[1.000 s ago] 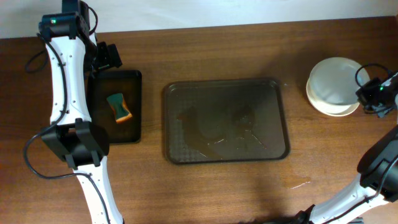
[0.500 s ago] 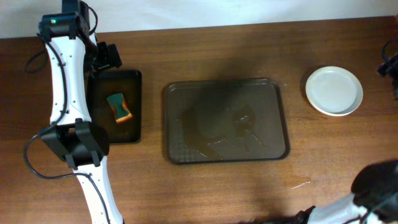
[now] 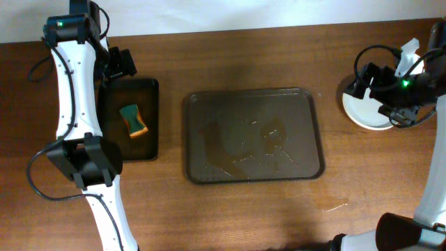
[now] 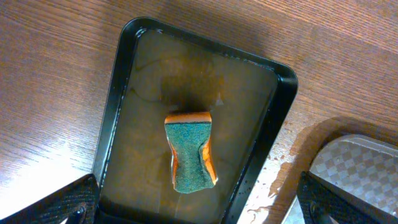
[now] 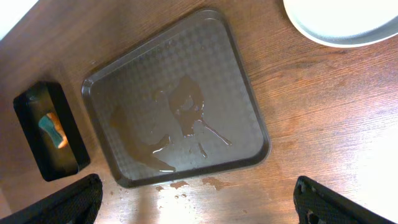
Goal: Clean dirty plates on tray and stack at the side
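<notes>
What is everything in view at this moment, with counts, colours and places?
table: one, brown wood, under everything
large tray: one, dark brown, centre, wet puddles, no plates on it
plates: white stack, number unclear, right of the large tray, partly under the right arm
small tray: one, black, left of the large tray
sponge: one, green and orange, lying in the small tray
water drops: a few, on the table beside the large tray's rim
left pincer: black, open, above the small tray
right pincer: black, open, by the plates

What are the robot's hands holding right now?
Nothing. Both are open: the left gripper hangs over the sponge, and the right gripper has nothing between its fingers.
</notes>
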Controlling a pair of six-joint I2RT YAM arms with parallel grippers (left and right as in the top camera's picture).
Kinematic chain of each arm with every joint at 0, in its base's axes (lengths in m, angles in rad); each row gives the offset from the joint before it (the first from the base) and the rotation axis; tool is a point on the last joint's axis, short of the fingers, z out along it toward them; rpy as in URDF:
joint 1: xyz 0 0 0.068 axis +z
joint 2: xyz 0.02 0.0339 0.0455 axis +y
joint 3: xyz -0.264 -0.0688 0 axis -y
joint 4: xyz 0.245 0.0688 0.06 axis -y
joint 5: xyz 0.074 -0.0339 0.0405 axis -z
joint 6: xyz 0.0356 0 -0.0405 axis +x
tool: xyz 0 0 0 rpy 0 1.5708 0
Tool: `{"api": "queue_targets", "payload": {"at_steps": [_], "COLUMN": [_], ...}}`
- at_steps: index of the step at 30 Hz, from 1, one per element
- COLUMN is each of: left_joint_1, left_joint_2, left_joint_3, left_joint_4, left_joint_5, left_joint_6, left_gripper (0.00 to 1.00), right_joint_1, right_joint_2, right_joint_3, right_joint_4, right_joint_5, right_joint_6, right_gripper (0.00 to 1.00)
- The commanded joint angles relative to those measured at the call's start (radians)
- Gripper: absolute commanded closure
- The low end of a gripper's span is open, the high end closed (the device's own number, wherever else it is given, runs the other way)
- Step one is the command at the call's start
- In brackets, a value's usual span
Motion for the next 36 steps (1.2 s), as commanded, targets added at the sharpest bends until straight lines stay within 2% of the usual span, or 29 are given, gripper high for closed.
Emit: {"api": "queue_targets", "payload": {"at_steps": [1,2,6,9,18,22,25,28,30,36], "left_joint_1": [0.007,0.007,0.007,0.007,0.007,0.007,0.007,0.007,0.007,0.007], "left_joint_2": [-0.004,-0.004,-0.004,-0.004,-0.004,-0.004,-0.004,-0.004,-0.004,-0.004], "left_joint_3": [0.008,0.008,0.008,0.008,0.008,0.008,0.008,0.008,0.008,0.008], "left_joint_4": [-0.001,-0.001,-0.001,-0.001,-0.001,-0.001,-0.001,-0.001,-0.001,-0.001], "left_joint_5": [0.004,0.004,0.003,0.004,0.004,0.004,0.004,0.003,0.004,0.004], "left_joint_6": [0.008,0.009,0.009,0.009,0.008,0.009,0.009,0.009,0.009,0.009], "left_gripper": [0.00,0.00,0.00,0.00,0.00,0.00,0.00,0.00,0.00,0.00], "right_joint_1": [0.003,0.004,0.003,0.003,0.005,0.005,0.015,0.154,0.253,0.271], "right_joint_2": [-0.005,-0.008,-0.119,-0.247,-0.687,-0.719,-0.729,-0.795,-0.883,-1.178], "right_joint_3": [0.002,0.002,0.003,0.003,0.002,-0.003,-0.050,-0.203,-0.367,-0.750], "right_joint_4": [-0.076,-0.093,-0.093,-0.093,-0.057,-0.059,0.002,0.176,0.313,0.605], "right_joint_5": [-0.030,-0.066,-0.050,0.072,0.085,0.086,0.090,0.151,0.204,0.245], "right_joint_6": [-0.003,-0.013,-0.220,-0.223,-0.241,-0.242,-0.242,-0.242,-0.242,-0.242], "right_gripper": [0.02,0.02,0.02,0.02,0.02,0.02,0.01,0.02,0.02,0.02]}}
